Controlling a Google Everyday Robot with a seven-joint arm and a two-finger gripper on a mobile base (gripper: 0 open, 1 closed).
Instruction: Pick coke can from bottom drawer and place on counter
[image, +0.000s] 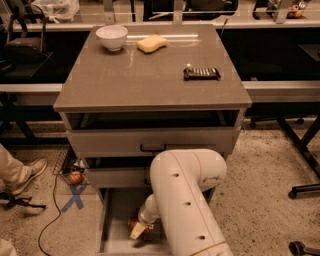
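Observation:
The bottom drawer (116, 215) is pulled open at the foot of the cabinet, and its grey floor shows on the left. My gripper (137, 230) reaches down into it from the white arm (185, 200), which hides the drawer's right half. A small patch of red, the coke can (133, 222), shows right at the gripper, touching it or just behind it. Most of the can is hidden. The counter (150, 70) is the glossy grey-beige cabinet top above.
A white bowl (111, 36), a yellow sponge (151, 43) and a black flat packet (201, 73) lie on the counter. Two shallower drawers (150, 141) sit above the open one. A red-orange ball (75, 177), a blue tape cross (75, 196) and a person's shoe (27, 172) are on the floor at the left.

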